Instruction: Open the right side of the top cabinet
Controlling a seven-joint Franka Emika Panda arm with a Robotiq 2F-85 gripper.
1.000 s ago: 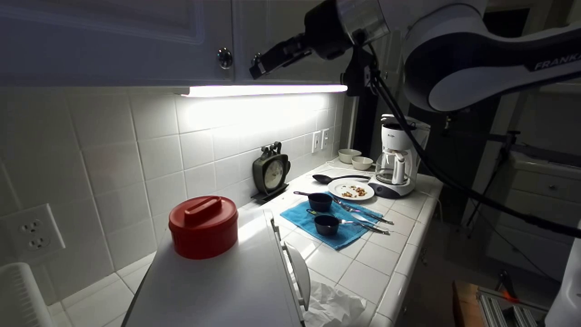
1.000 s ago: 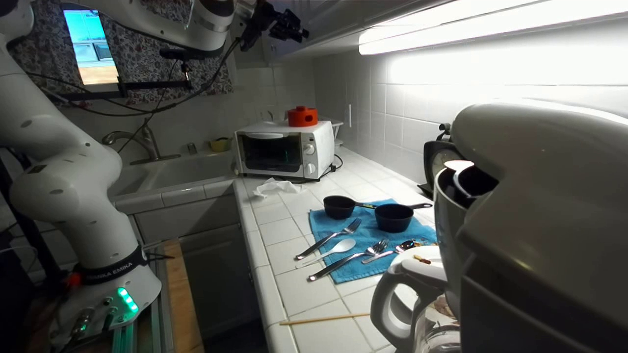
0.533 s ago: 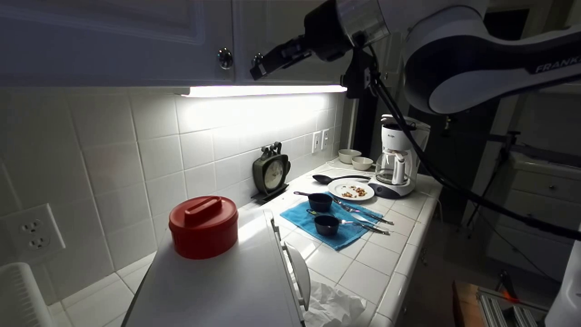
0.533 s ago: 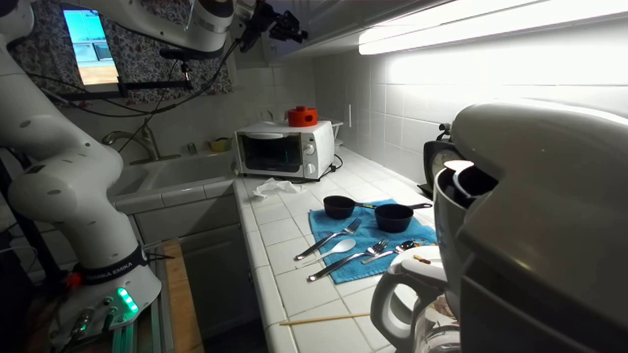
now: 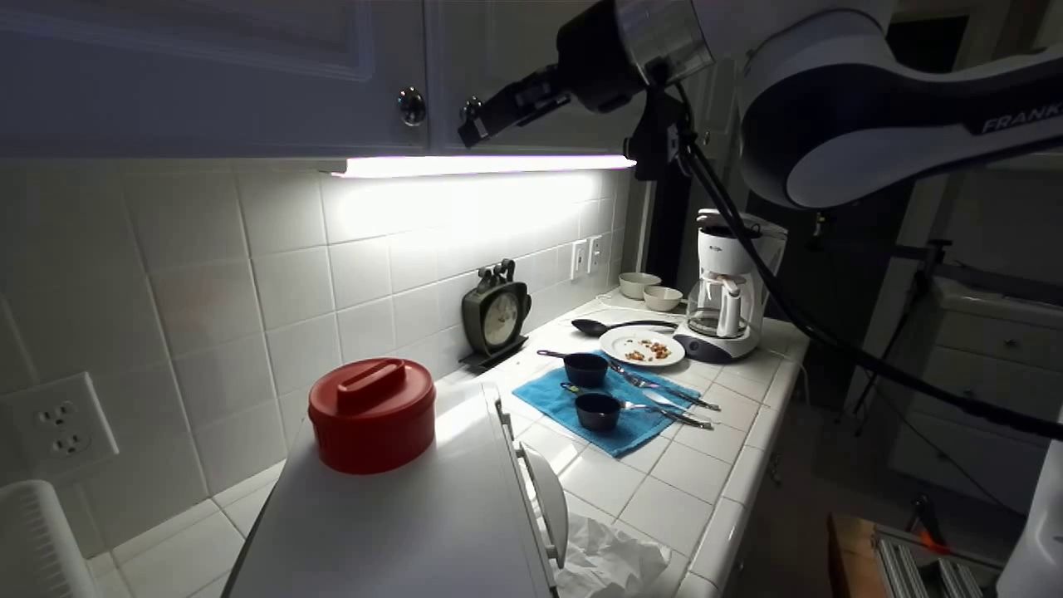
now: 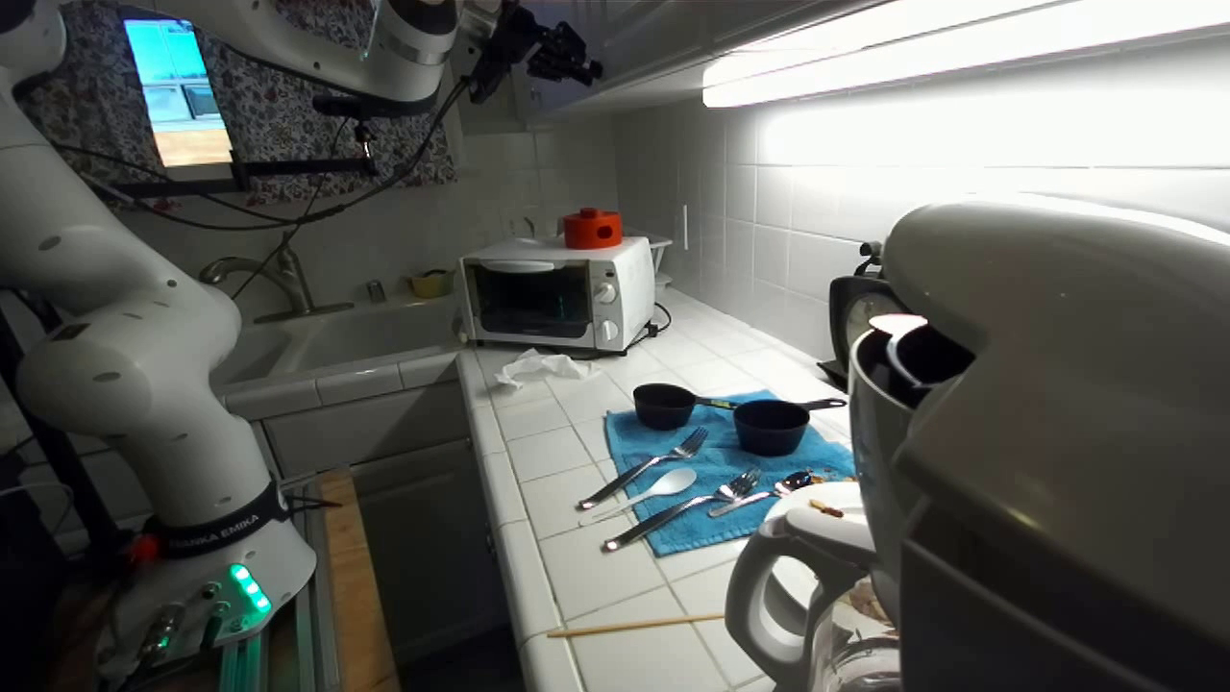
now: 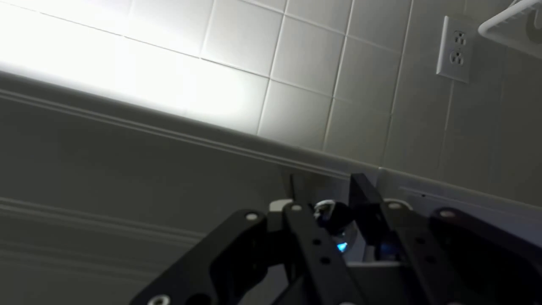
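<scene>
Wrist view, from the left: a white panelled cabinet door in shadow, closed; then the claw [image 7: 327, 186], its fingers [image 7: 364, 192] spread with that door's round silver knob [image 7: 332, 216] between them. Whether they touch it, I cannot tell. Farther right, an electrical outlet [image 7: 456, 51] is set in the tiled wall [image 7: 305, 55]. In an exterior view the top cabinet [image 5: 332, 100] hangs above a lit tube lamp [image 5: 490, 166]; below, left to right, come a red lidded container [image 5: 374, 419] on a toaster oven [image 5: 399, 531], a blue towel [image 5: 544, 399] bearing two small black pans [image 5: 585, 370], a plate [image 5: 613, 347] of food bits and a white coffee maker [image 5: 725, 249].
</scene>
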